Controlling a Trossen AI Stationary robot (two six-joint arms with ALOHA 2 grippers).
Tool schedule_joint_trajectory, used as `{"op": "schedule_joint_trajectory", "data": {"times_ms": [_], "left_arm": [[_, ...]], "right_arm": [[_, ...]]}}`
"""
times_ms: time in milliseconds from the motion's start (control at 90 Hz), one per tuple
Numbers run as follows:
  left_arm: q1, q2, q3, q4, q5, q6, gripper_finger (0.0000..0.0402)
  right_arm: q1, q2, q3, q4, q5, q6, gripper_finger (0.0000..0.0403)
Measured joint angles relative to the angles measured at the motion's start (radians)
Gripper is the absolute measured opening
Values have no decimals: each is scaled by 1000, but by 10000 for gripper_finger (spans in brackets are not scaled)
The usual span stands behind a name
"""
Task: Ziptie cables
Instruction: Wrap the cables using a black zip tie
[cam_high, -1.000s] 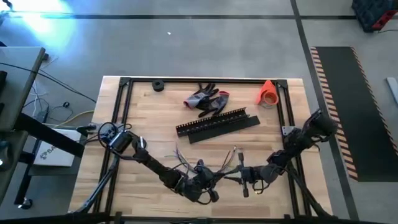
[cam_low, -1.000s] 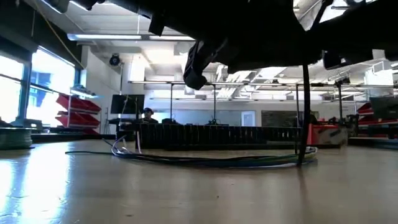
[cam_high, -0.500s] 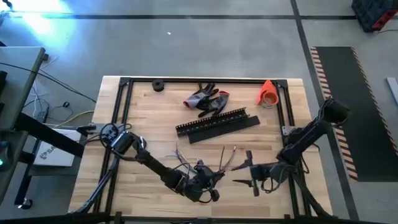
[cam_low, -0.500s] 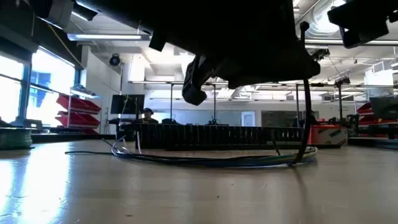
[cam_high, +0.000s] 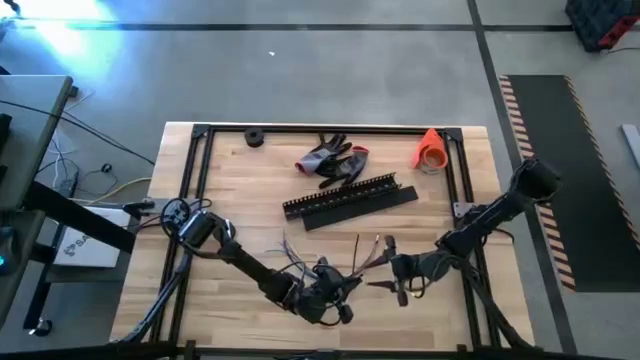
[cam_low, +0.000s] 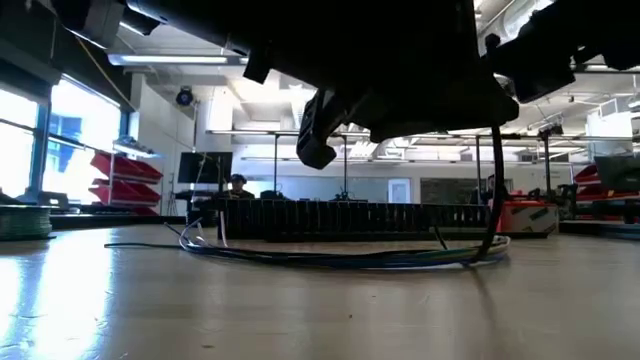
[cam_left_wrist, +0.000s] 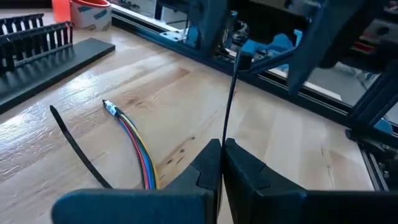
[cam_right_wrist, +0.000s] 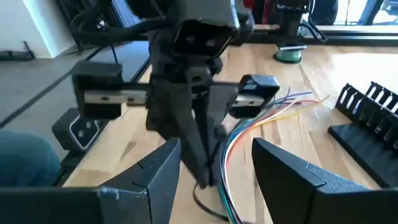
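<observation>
A pale wooden counter (cam_high: 240, 190) edged by a black metal frame, seen from above on a grey concrete floor; the cables (cam_high: 345, 268), thin coloured and pale wires, lie near the front middle of the counter between the two arms. The left gripper (cam_high: 335, 292) sits low over the bundle, its fingers (cam_left_wrist: 239, 163) pressed together on a thin black ziptie (cam_left_wrist: 229, 99) that rises straight up from them; the right gripper (cam_high: 393, 268) faces it from just beside, its fingers (cam_right_wrist: 286, 171) spread apart, the wires curving between them. Farther back lie black slotted strips (cam_high: 350, 200), a pair of grey-and-red gloves (cam_high: 330, 158), an orange cone-shaped object (cam_high: 430, 148) and a small black ring (cam_high: 254, 138). From counter height the cables (cam_low: 340, 258) show as a low flat loop; behind is a bright workshop with red bins (cam_low: 110, 175), ceiling lights, and a person (cam_low: 237, 185) seated far off.
</observation>
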Motion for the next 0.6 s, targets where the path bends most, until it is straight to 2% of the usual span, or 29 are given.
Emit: {"op": "schedule_joint_trajectory", "data": {"times_ms": [278,600], "left_arm": [[0,0,0,0,6,4,0],[0,0,0,1,7,4,0]], "right_arm": [[-32,9,0,28,-43,-6,136],[-64,59,1,75,-115,-11,110]]}}
